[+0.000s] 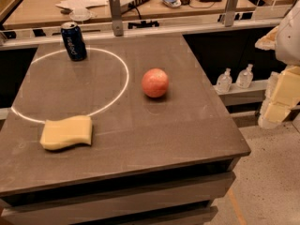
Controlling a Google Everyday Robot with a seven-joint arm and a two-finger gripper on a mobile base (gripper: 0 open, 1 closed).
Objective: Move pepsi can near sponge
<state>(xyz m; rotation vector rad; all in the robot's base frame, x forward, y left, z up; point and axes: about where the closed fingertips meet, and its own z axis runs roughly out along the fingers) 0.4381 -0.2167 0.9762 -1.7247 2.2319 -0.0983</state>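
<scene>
The pepsi can (73, 41) stands upright at the far left of the brown table (187, 121), dark blue with white lettering and a silver top. The sponge (66, 132) lies flat near the table's front left, pale yellow with wavy edges. The can and sponge are well apart. My gripper (280, 97) is at the right edge of the view, off the table's right side, with pale yellow fingers; it is far from both the can and the sponge and holds nothing.
A red apple (155, 82) sits mid-table, right of the can. A white ring of light (112, 55) lies on the tabletop. Two small clear bottles (234, 79) stand on a low shelf to the right. A cluttered desk (47, 8) is behind.
</scene>
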